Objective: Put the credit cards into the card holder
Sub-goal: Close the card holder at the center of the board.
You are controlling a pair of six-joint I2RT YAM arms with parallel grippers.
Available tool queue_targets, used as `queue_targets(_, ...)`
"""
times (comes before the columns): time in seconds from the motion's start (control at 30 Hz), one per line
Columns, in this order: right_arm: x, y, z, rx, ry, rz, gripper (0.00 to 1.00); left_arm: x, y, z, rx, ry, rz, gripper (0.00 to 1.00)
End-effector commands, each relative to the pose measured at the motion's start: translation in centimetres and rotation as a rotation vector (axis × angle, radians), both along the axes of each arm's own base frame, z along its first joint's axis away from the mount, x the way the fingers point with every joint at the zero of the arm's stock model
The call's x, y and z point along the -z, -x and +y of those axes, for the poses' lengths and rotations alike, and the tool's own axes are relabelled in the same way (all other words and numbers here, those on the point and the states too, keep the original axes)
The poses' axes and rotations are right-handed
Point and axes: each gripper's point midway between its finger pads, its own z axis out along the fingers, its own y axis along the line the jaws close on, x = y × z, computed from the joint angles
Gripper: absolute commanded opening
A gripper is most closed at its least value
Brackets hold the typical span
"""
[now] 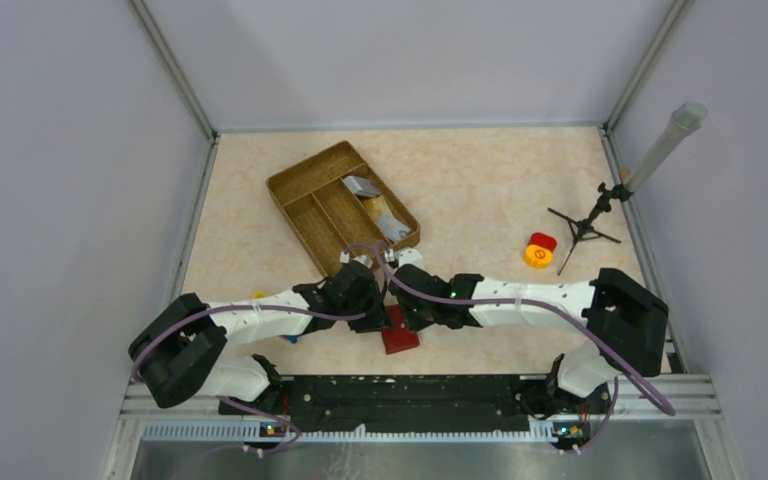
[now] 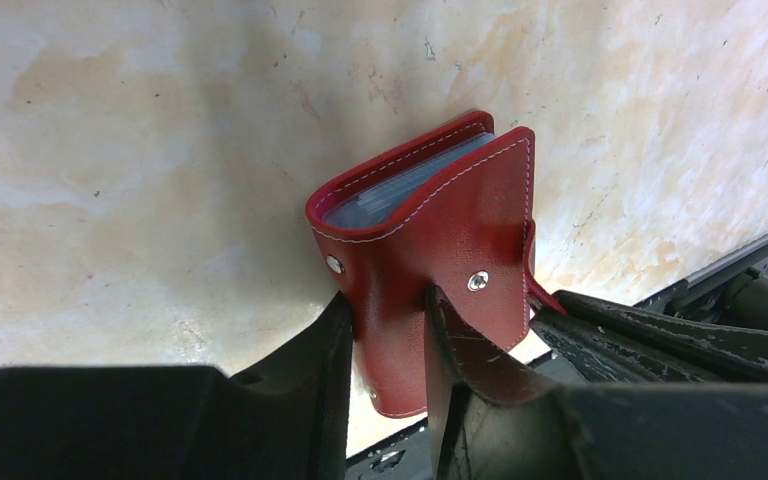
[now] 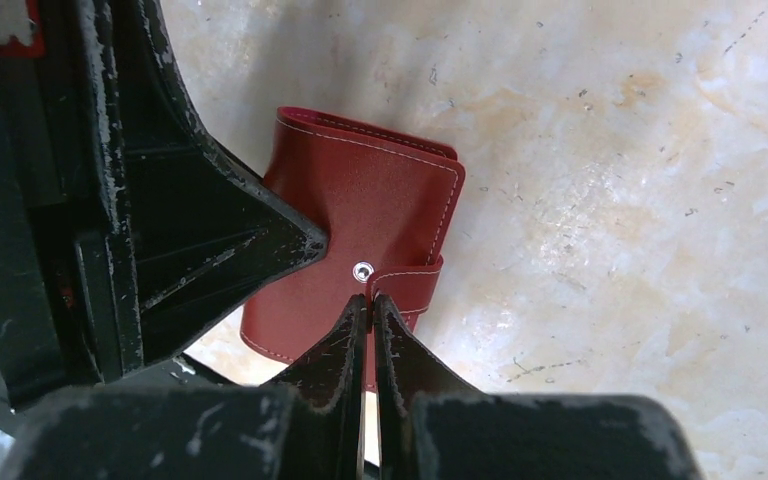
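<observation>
The red leather card holder [image 2: 430, 230] is clamped by the left gripper [image 2: 385, 330] to steady it; its strap [image 3: 410, 280] is pinched in the shut right gripper [image 3: 370, 305] (likely for opening). Beyond it, thin grey credit cards [image 1: 388, 222] are kept in a brown woven tray [image 1: 300, 195].

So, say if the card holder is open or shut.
Nearly shut: the card holder is folded, covers slightly apart at one edge, sleeves showing between. Whether its strap is snapped, cannot tell.
</observation>
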Motion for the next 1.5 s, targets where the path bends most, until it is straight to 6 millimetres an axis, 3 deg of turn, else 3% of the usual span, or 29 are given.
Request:
queue_targets(0.0,-0.7,0.0,2.1,-0.029,-0.052,-0.008,0.00,3.8,2.5,3.4,0.014,-0.158,0.091,0.30)
queue_targets(0.6,1.0,-0.1,2.9,-0.067,0.000,0.006,0.00,3.9,2.5,3.3,0.023,-0.159,0.094,0.27)
queue_targets(0.9,1.6,0.9,3.1,-0.121,0.020,0.026,0.00,3.9,2.5,3.2,0.028,-0.156,0.093,0.26)
queue_targets(1.23,2.3,2.0,4.7,-0.190,0.040,0.026,0.00,4.1,2.6,3.0,0.032,-0.144,0.096,0.24)
queue_targets(1.47,3.3,2.7,3.1,-0.164,0.113,0.033,0.00,4.3,2.7,3.0,0.021,-0.139,0.103,0.22)
